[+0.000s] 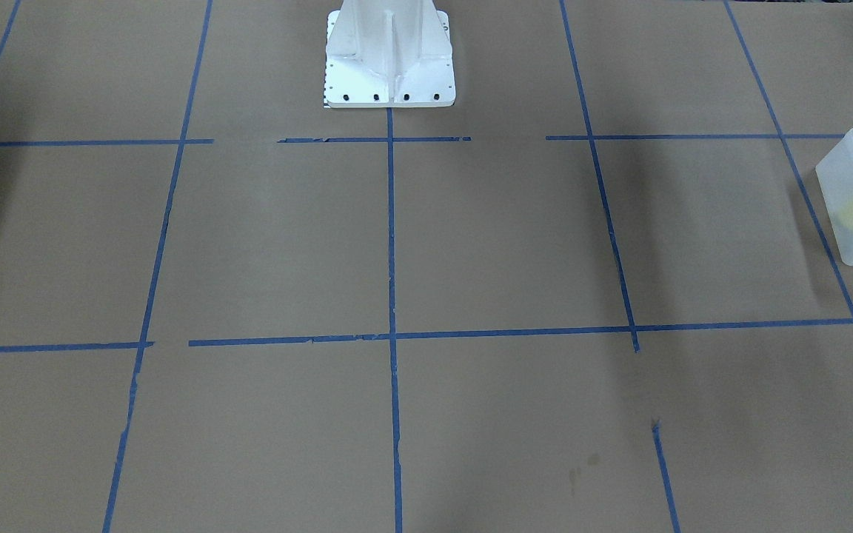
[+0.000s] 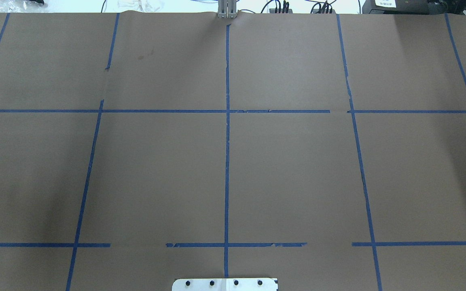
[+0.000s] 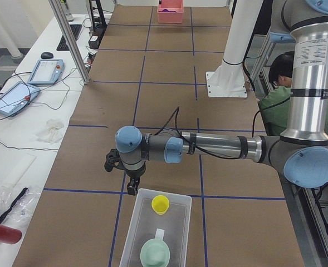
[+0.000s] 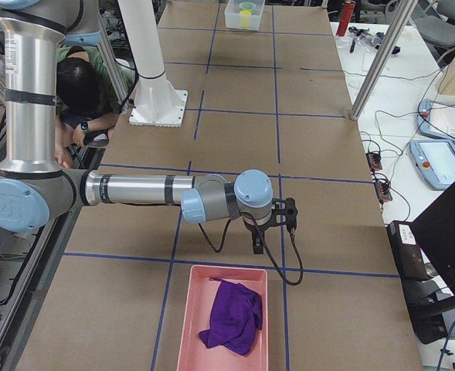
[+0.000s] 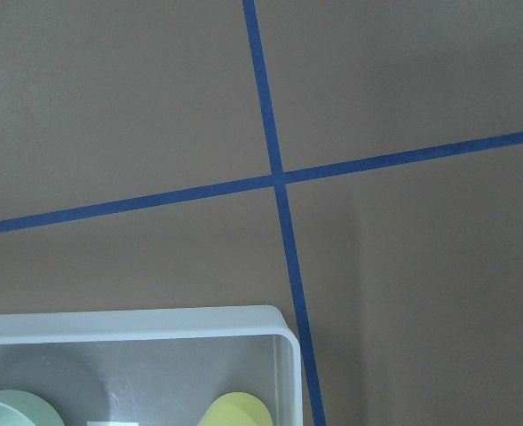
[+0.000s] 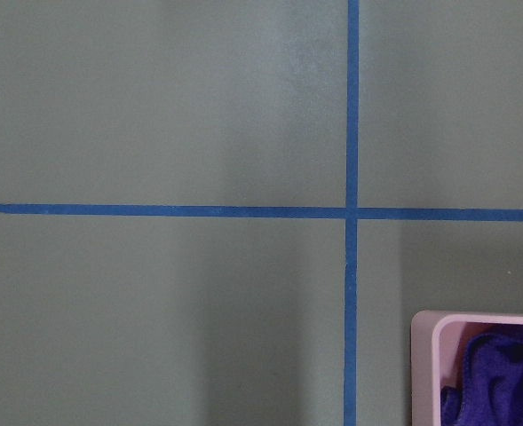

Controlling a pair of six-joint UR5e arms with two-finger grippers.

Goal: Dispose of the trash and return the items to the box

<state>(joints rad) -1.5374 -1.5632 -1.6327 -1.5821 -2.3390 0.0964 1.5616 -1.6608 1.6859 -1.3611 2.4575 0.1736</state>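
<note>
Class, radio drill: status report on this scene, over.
Left claw by box, right claw by pink tray; open or shut unclear. In box: yellow cup. No obstruction seen.

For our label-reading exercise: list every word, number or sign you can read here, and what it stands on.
Nothing can be read clearly.
Print on the right arm: too small.
Print on the left arm: too small.
Sticker on the black device: blurred.
The white label in the box: no print made out.
</note>
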